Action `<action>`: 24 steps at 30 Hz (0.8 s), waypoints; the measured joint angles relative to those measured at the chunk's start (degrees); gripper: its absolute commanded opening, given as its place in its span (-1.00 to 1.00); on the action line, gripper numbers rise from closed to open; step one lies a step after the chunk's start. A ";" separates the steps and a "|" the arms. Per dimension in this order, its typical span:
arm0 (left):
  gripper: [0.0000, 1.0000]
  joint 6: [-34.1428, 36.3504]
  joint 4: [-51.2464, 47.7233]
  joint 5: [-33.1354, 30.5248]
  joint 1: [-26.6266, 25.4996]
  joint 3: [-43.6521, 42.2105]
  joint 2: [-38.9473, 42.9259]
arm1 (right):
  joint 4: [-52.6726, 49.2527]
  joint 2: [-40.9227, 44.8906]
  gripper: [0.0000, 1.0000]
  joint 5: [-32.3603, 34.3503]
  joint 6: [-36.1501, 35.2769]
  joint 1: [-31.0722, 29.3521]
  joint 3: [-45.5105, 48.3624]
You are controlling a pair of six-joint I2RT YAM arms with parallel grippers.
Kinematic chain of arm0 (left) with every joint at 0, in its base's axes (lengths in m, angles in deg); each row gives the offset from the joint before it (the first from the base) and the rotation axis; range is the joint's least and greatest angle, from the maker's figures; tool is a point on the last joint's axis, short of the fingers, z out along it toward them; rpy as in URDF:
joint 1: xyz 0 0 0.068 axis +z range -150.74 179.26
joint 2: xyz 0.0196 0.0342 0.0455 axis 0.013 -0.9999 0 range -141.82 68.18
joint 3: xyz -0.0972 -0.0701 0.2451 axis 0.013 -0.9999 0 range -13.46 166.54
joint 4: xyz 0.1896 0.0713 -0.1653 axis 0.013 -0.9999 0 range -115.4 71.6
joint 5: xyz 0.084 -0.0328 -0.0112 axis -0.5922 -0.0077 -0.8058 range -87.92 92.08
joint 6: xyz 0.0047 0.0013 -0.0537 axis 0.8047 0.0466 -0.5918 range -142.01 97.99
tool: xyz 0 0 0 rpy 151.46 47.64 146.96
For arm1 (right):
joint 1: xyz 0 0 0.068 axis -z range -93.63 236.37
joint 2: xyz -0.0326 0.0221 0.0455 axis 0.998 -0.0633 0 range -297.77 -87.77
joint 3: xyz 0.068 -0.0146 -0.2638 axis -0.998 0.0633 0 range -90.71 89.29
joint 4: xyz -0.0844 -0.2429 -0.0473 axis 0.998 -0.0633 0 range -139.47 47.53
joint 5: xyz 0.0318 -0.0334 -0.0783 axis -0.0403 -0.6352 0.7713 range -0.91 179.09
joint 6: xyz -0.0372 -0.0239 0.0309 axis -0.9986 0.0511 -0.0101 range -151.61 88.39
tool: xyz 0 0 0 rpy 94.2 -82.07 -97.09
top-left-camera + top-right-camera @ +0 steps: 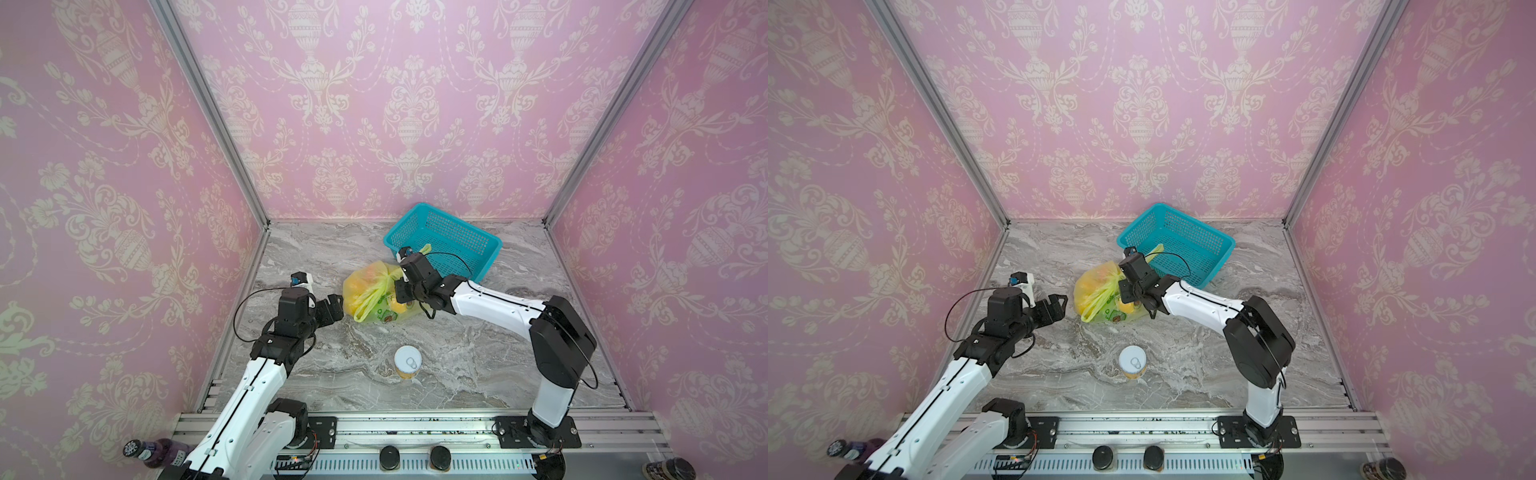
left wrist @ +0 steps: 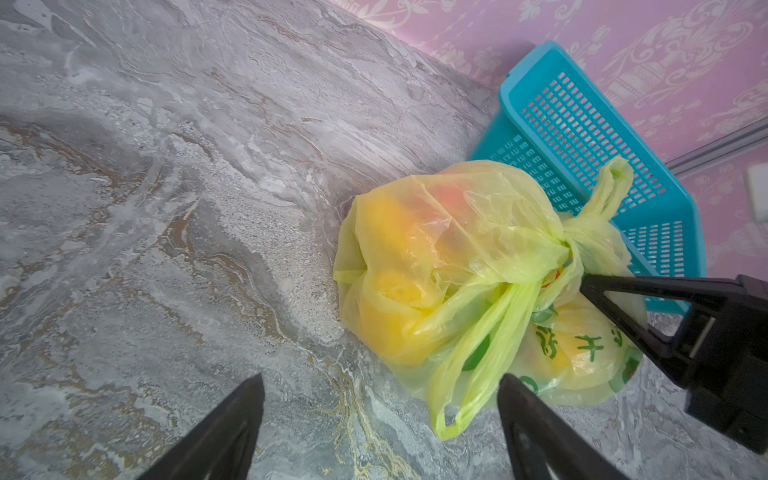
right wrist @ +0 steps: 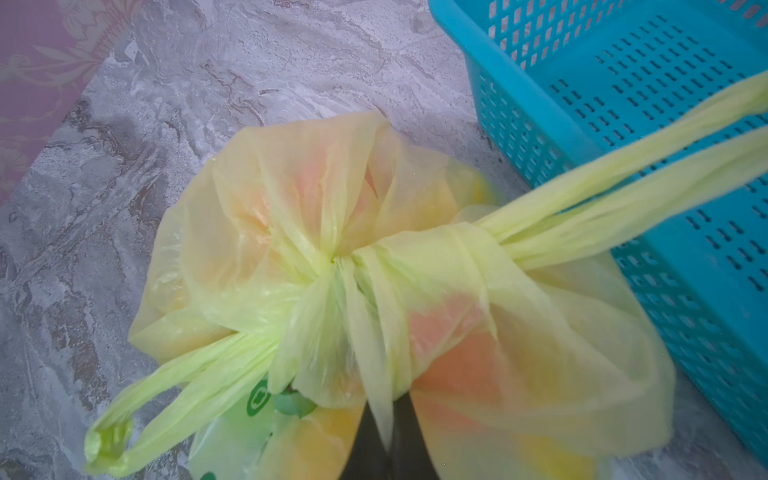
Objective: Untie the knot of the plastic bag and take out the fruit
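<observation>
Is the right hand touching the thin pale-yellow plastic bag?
Touching. In the right wrist view, the right hand is shut on a strip of the thin pale-yellow plastic bag running from its knot.

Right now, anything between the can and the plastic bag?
Nothing: bare marble table separates the can from the plastic bag, seen in both top views; wrist views miss the can.

Inside the plastic bag, the fruit only vague orange-yellow blurs; basket partly off-frame.
</observation>
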 measured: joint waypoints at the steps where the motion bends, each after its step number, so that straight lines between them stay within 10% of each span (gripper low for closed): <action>1: 0.84 -0.02 0.50 -0.02 -0.81 0.00 -0.74 | 0.96 0.94 -1.00 -0.07 0.28 -0.24 1.36; 19: 0.79 -2.08 15.52 -1.36 -12.72 6.88 -25.90 | 11.28 5.70 -1.00 -1.70 1.33 -2.05 14.10; 21: 0.56 -2.51 16.06 -1.36 -13.07 9.03 -29.42 | 11.67 5.70 -1.00 -1.95 1.53 -2.10 14.27; 24: -0.36 -2.80 17.77 -1.57 -13.29 11.21 -33.18 | 11.96 5.70 -1.00 -2.38 1.73 -2.29 14.40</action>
